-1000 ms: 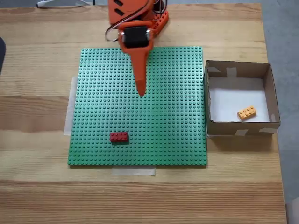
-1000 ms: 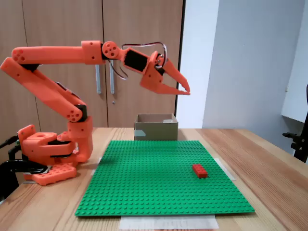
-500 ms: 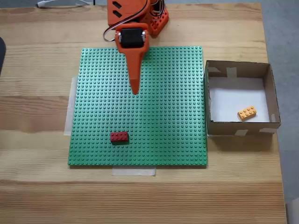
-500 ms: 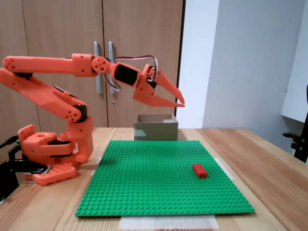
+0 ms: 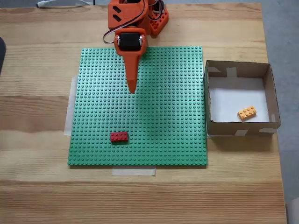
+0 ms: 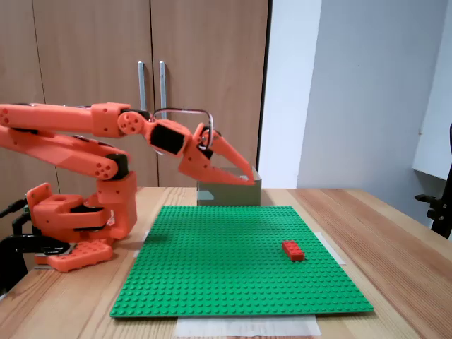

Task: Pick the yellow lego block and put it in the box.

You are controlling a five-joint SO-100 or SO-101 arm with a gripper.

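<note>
While the gripper (image 5: pixel 131 89) hangs above the green baseplate (image 5: pixel 168 140) with jaws together and nothing held, the yellow lego block (image 5: pixel 247 112) lies inside the box (image 5: pixel 274 100). It looks light, hard and slick, best pinched across its long sides. A red brick (image 5: pixel 119 136) sits well apart; nothing obstructs.

Yellow lego block (image 5: pixel 247 112): small yellow-orange 2x4 studded brick, lay flat, studs up, slightly skewed, on the white floor inside the box (image 5: pixel 239 70), toward its near-right corner in the top-down fixed view, apart from the walls. Box: square, shallow, brown cardboard, open top, pale tape patches on walls, sat upright on the surface. In the side fixed view the box (image 6: pixel 227 193) stood at the back.
</note>
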